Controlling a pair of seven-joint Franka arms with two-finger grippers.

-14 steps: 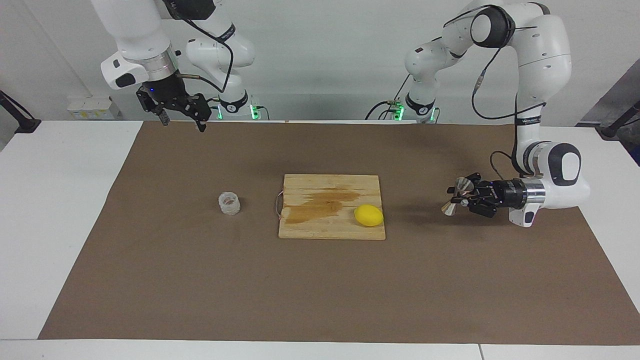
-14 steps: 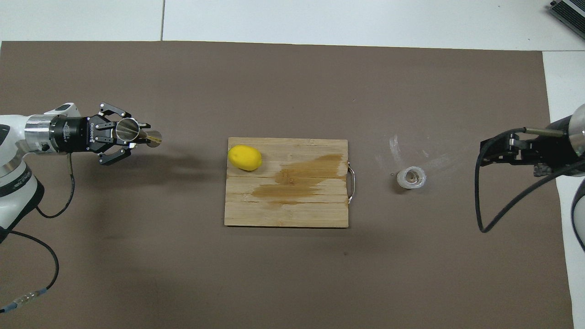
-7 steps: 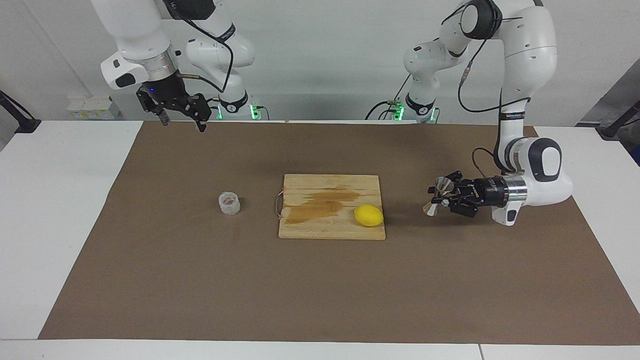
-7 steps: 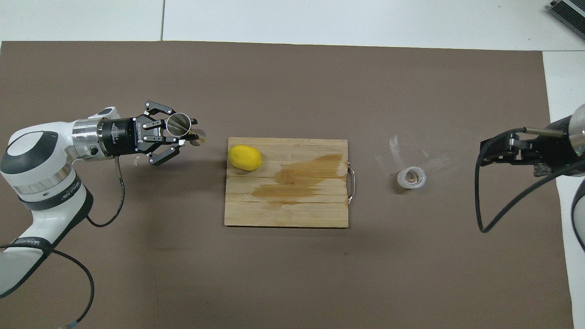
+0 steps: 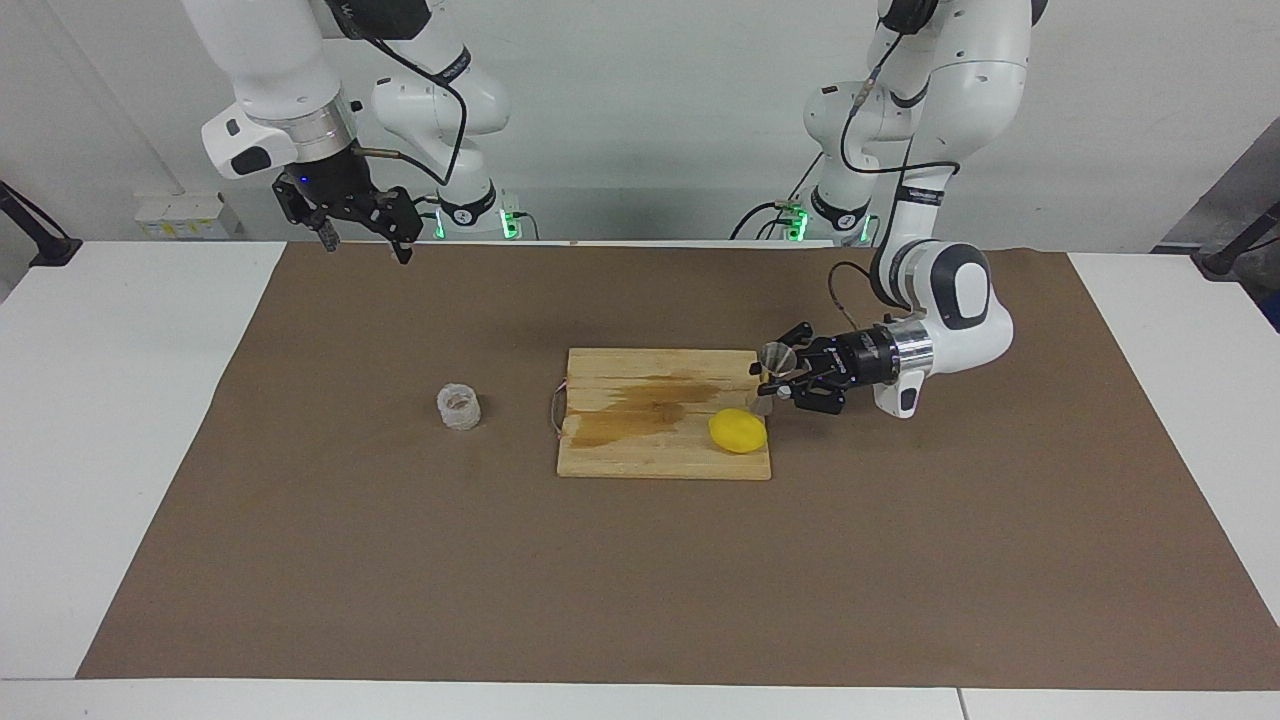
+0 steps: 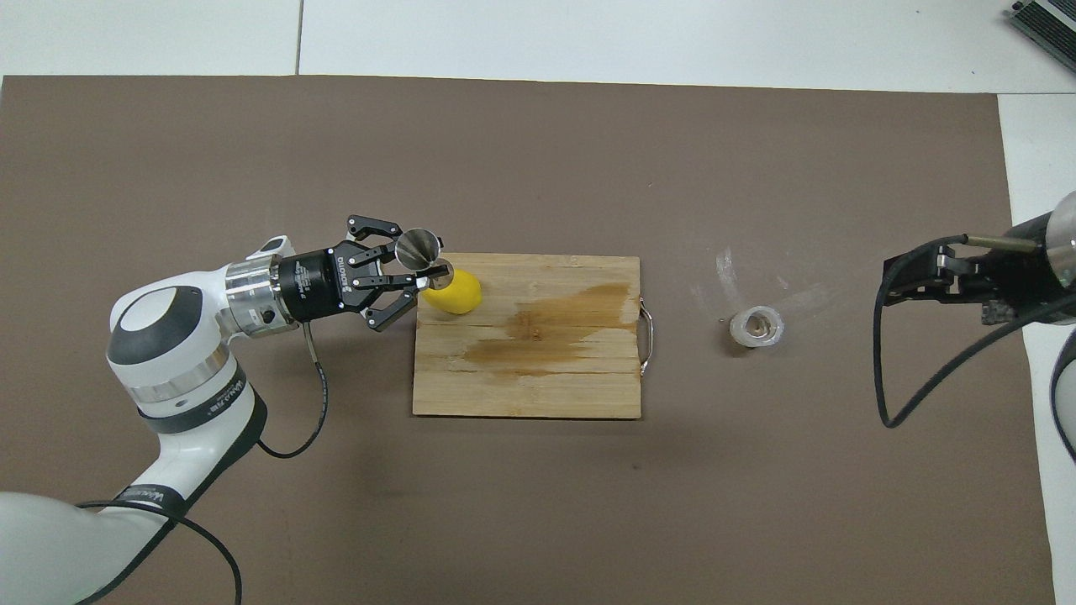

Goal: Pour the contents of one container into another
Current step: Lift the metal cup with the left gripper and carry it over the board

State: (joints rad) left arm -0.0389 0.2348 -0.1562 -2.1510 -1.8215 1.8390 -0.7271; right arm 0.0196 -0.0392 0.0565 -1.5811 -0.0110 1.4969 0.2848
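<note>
The clear glass cup [image 5: 459, 407] [image 6: 756, 328] stands on the brown mat, beside the cutting board's handle toward the right arm's end. My left gripper [image 5: 782, 380] [image 6: 418, 270] is shut on the waist of the metal jigger [image 5: 776, 360] [image 6: 419, 247]. It holds the jigger slightly tilted, well above the mat, at the board's edge toward the left arm's end, close to the lemon [image 5: 738, 430] [image 6: 455, 291]. High over the right arm's end of the mat, well away from the cup, my right gripper [image 5: 365, 245] [image 6: 889, 281] waits, open and with nothing in it.
A wooden cutting board [image 5: 620, 460] [image 6: 521, 395] with a dark wet stain lies mid-mat, its metal handle [image 6: 646, 339] toward the cup. The brown mat [image 5: 400, 550] covers most of the white table. Faint smears mark the mat around the cup.
The left arm has swept the jigger from the left arm's end of the mat to the board's edge by the lemon. The right arm has stayed still.
</note>
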